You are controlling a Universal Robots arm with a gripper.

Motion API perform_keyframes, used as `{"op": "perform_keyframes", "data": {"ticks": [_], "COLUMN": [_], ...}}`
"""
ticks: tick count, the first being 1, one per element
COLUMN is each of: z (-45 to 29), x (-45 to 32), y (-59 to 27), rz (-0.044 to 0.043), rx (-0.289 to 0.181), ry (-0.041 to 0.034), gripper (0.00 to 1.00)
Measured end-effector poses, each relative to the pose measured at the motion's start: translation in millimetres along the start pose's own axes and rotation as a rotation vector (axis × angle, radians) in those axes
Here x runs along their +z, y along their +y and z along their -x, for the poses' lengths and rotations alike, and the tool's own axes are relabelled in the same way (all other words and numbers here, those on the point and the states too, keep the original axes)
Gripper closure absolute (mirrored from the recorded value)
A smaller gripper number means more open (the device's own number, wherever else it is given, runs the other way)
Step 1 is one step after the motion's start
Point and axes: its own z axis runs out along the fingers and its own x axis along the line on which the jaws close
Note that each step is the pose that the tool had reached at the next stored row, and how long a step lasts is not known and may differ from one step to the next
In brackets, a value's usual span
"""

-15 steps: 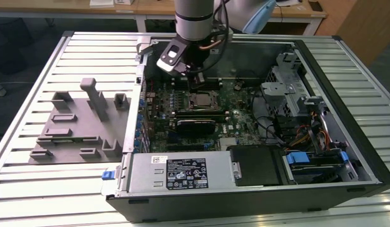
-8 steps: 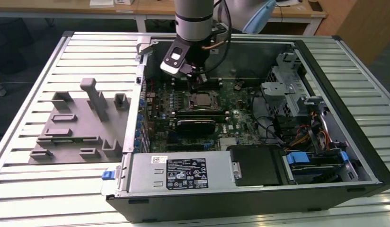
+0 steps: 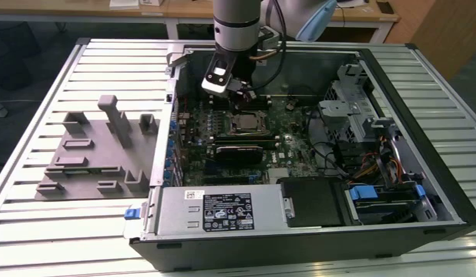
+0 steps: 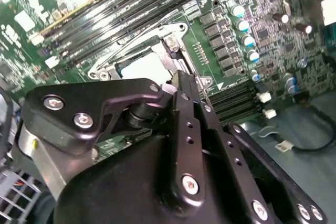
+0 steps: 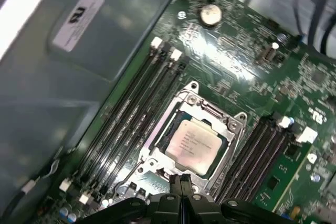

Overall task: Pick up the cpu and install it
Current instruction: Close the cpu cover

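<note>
The gripper (image 5: 181, 183) has its fingers pressed together and holds nothing. The cpu (image 5: 193, 144) lies flat in the socket (image 5: 152, 157), just in front of the fingertips and apart from them. In the exterior view the gripper hangs inside the case (image 3: 423, 173), close above the cpu.

Over the socket: open from above; the gripper (image 5: 181, 182) hung just beside one edge of the cpu (image 5: 193, 145), its fingers pressed together.
Both sides of the socket: low memory slots (image 5: 131, 124) lay flat along the board.
Near side of the socket: a black finned block (image 3: 240, 154) stood close by.
Exterior view's right: a drive cage (image 3: 350, 95) and loose cables (image 3: 338, 153) crowded the case.
Exterior view's left: the case wall (image 3: 174, 115), then a grey tray (image 3: 80, 180) with upright posts on the slatted table (image 3: 53, 231).
Near end: the power supply box (image 3: 222, 210) closed off the case.
</note>
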Motion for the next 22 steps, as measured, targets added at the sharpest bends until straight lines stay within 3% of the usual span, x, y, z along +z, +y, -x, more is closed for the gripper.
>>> {"op": "perform_keyframes", "data": {"ticks": [22], "z": [-0.1], "x": [4.9], "y": [-0.2], "rz": [0.0075], "rx": [-0.397], "ry": [0.0057], "gripper": [0.89]}}
